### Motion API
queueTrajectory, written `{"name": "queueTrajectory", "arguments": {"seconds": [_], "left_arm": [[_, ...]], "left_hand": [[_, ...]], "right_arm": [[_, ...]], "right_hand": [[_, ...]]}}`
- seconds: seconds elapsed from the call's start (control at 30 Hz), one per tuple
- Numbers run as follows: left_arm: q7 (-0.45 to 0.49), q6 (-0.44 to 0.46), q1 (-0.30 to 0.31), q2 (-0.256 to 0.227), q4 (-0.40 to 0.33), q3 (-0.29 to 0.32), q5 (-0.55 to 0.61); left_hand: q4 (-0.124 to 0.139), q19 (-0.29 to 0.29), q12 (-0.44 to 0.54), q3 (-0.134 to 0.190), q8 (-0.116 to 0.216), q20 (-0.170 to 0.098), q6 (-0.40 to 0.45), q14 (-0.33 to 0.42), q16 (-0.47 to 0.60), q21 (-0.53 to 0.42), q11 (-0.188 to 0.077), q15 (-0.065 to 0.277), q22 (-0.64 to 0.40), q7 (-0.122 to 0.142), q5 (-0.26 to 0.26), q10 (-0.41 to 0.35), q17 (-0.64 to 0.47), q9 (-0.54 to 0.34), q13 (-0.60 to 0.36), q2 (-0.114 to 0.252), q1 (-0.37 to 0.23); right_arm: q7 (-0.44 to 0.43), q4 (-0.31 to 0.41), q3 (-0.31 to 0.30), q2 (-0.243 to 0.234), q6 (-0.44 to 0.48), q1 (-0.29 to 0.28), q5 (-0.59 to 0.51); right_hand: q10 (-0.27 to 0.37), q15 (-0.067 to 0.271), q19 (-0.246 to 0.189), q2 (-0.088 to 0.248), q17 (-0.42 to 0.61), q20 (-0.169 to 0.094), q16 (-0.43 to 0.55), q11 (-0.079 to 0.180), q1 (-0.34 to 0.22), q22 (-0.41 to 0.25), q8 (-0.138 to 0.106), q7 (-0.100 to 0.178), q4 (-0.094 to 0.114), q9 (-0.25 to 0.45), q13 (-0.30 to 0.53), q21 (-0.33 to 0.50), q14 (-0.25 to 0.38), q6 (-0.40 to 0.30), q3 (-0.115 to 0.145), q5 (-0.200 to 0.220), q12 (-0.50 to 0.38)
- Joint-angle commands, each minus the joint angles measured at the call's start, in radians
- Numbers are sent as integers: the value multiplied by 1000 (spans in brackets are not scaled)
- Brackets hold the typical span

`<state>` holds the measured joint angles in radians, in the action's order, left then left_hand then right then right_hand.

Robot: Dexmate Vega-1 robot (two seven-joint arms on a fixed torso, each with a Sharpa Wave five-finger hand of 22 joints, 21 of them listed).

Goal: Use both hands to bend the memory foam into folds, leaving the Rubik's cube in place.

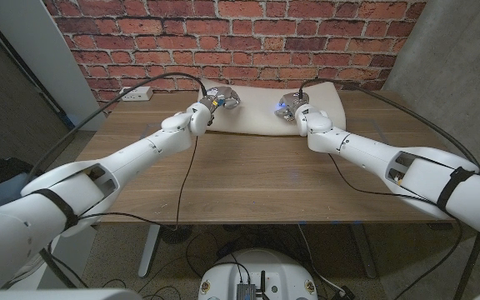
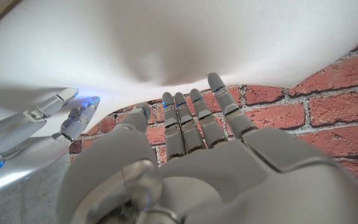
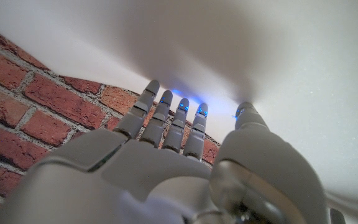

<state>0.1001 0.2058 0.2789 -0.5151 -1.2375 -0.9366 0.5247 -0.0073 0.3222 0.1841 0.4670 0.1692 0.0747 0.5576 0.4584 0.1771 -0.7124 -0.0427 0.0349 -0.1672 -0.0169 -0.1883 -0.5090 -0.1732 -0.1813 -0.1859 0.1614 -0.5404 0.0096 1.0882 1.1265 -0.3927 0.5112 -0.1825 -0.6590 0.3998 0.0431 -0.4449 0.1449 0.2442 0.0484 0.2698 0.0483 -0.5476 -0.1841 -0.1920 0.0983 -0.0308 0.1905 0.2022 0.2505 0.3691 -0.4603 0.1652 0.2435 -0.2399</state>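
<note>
Memory foam [image 1: 261, 112], white slab, lies at far edge of wooden table [image 1: 248, 171], up against brick wall [image 1: 240, 37]. Right end looks raised a bit off the tabletop, near the wall; can't tell how much is folded.

Left hand [image 1: 211, 104] is over the foam's left part, right hand [image 1: 294, 111] on its right part, w/ a bare stretch of foam between them. Both arms reach fwd from the near corners, black cables trailing along them.

Left wrist view: left hand [image 2: 185, 162] w/ fingers [image 2: 219, 102] straight, close together, tips just above foam's [image 2: 185, 43] surface, casting a shadow on it. Right hand's fingers [image 2: 73, 115] touch the foam in this view, blue lights at tips.

Right wrist view: right hand [image 3: 166, 168] w/ fingers [image 3: 160, 115] extended side by side, tips against foam [image 3: 229, 43], thumb [image 3: 250, 121] up against it too; blue glow at contact. Touching for sure, real grip can't be told.

White power strip [image 1: 137, 92] sits at table's far left by the wall.
</note>
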Motion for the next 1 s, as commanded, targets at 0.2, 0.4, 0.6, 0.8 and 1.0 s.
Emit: {"name": "queueTrajectory", "arguments": {"seconds": [0.2, 0.4, 0.6, 0.8, 1.0], "left_arm": [[-60, 70, -56, 36, 94, -66, 70], [-31, 47, -89, 68, 167, -88, 79], [7, 52, -121, 100, 224, -127, 118], [15, 37, -154, 154, 341, -165, 117], [38, 4, -189, 221, 502, -211, 102]], "left_hand": [[46, -75, -8, -14, -3, -15, -177, -109, -7, 74, -5, -3, -5, 21, -19, 120, 0, 2, -3, -11, 95], [63, -151, -9, 15, -2, -45, -293, -212, -8, 129, -20, -2, -8, 39, -28, 232, -1, 3, -3, 16, 116], [84, -197, -8, 34, -3, -56, -361, -271, -7, 160, -30, 4, -10, 49, -28, 297, -2, 2, -3, 24, 132], [97, -203, -5, 36, -3, -58, -388, -283, -4, 166, -29, 6, -11, 48, -26, 313, -3, 2, -3, 23, 145], [117, -221, -6, 38, -2, -60, -423, -317, -6, 179, -27, 6, -11, 53, -24, 348, -4, 2, -3, 21, 164]], "right_arm": [[-29, 76, -9, -38, 15, -24, 1], [-32, 135, -21, -61, 39, -44, -14], [1, 142, -26, -64, 61, -49, -14], [-3, 177, -44, -83, 68, -67, -9], [2, 199, -51, -93, 86, -75, -17]], "right_hand": [[-10, 75, -1, 1, 4, -2, -4, -4, 8, -3, -1, 0, 6, 2, 6, -3, -7, 3, 2, -5, 8], [-9, 74, 2, 2, 4, -1, -6, -5, 9, -3, -1, 0, 6, 2, 6, -5, -9, 3, 3, -5, 9], [-9, 70, 3, 3, 5, -1, -6, -4, 13, -3, -1, -2, 9, 2, 7, -6, -8, 4, 3, -6, 10], [-9, 68, 2, 5, 6, 0, -6, -7, 19, -3, -1, -2, 13, 2, 7, -7, -6, 5, 2, -8, 11], [-9, 67, 1, 7, 6, 1, -6, -8, 23, -3, -2, -3, 16, 2, 7, -7, -5, 5, 2, -9, 12]]}}
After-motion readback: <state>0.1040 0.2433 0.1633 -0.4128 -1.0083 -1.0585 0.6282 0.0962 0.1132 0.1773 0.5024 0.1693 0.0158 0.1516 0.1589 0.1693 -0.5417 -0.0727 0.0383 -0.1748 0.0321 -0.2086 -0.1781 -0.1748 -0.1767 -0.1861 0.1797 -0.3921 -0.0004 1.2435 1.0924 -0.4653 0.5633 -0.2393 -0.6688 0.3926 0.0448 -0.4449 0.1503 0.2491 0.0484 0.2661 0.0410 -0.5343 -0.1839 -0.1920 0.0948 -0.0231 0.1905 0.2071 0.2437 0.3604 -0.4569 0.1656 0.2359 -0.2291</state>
